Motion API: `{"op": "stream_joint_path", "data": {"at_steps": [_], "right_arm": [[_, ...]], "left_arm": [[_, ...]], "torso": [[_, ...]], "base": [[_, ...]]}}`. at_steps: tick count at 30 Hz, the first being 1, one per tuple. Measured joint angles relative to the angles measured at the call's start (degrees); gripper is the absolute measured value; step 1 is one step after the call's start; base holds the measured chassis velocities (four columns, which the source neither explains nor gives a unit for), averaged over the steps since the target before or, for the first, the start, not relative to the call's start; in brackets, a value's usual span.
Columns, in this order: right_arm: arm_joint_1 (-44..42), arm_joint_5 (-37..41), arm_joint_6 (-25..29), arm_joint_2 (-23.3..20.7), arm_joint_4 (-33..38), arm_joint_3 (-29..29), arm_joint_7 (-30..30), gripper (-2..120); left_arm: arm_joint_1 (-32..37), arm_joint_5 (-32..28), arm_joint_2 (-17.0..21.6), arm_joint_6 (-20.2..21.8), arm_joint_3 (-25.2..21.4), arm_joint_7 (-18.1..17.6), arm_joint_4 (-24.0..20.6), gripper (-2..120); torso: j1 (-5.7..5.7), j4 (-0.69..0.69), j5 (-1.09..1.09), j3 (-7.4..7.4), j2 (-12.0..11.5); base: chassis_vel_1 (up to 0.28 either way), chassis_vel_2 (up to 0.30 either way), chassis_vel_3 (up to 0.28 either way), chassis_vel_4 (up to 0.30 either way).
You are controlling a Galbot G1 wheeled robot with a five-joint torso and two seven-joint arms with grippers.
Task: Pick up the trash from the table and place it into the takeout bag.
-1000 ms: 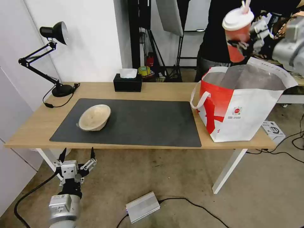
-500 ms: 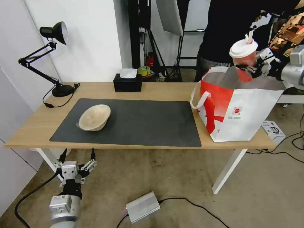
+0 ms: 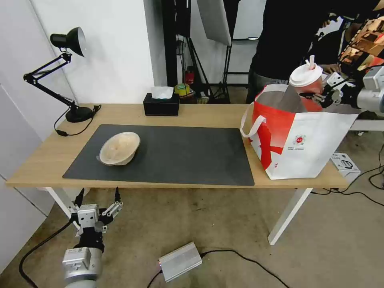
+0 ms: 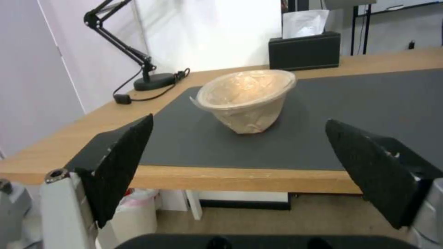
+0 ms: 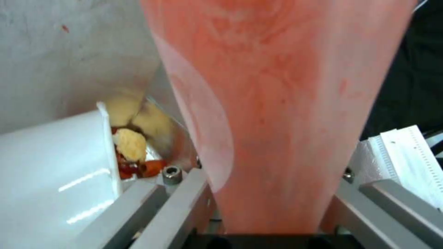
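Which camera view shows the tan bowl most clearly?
The left wrist view: the tan bowl sits near and tilted on the dark mat, between the open left claw fingers. The head view shows it smaller, from above.

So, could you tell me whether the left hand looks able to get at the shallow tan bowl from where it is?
Probably yes: the left hand is open just off the table's near edge, facing the shallow tan bowl, with only bare grey mat between.
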Motion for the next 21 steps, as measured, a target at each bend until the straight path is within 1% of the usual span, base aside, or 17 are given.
{"op": "stream_joint_path", "data": {"at_steps": [11, 13, 14, 15, 18, 19, 21], "right_arm": [[0.2, -1.9, 1.8, 0.4, -0.8, -0.6, -1.1, 7], [0.2, -1.9, 2.1, 0.4, -0.8, -0.6, -1.1, 15], [0.2, -1.9, 2.1, 0.4, -0.8, -0.6, -1.1, 15], [0.2, -1.9, 2.4, 0.4, -0.7, -0.6, -1.1, 22], [0.2, -1.8, 2.7, 0.6, -0.7, -0.6, -1.0, 35], [0.2, -1.8, 2.7, 0.6, -0.7, -0.6, -1.0, 35], [0.5, -1.7, 2.8, 0.7, -0.7, -0.6, -1.0, 43]], "left_arm": [[-0.3, 0.1, -0.1, 0.0, 0.2, 0.0, 0.5, 100], [-0.4, 0.1, -0.1, 0.0, 0.2, 0.0, 0.6, 100], [-0.4, 0.1, -0.1, 0.0, 0.2, 0.0, 0.6, 100], [-0.5, 0.2, -0.2, 0.0, 0.2, 0.0, 0.7, 100], [-0.6, 0.2, -0.2, 0.0, 0.3, 0.0, 0.9, 100], [-0.6, 0.2, -0.2, 0.0, 0.3, 0.0, 0.9, 100], [-0.7, 0.2, -0.2, 0.0, 0.3, 0.0, 0.9, 100]], "torso": [[0.00, 0.00, 0.00, 0.00, 0.0], [0.00, 0.00, 0.00, 0.00, 0.0], [0.00, 0.00, 0.00, 0.00, 0.0], [0.00, 0.00, 0.00, 0.00, 0.0], [0.00, 0.00, 0.00, 0.00, 0.0], [0.00, 0.00, 0.00, 0.00, 0.0], [0.00, 0.00, 0.00, 0.00, 0.0]], "base": [[0.000, 0.000, 0.000, 0.000], [0.000, 0.000, 0.000, 0.000], [0.000, 0.000, 0.000, 0.000], [0.000, 0.000, 0.000, 0.000], [0.000, 0.000, 0.000, 0.000], [0.000, 0.000, 0.000, 0.000], [0.000, 0.000, 0.000, 0.000]]}}
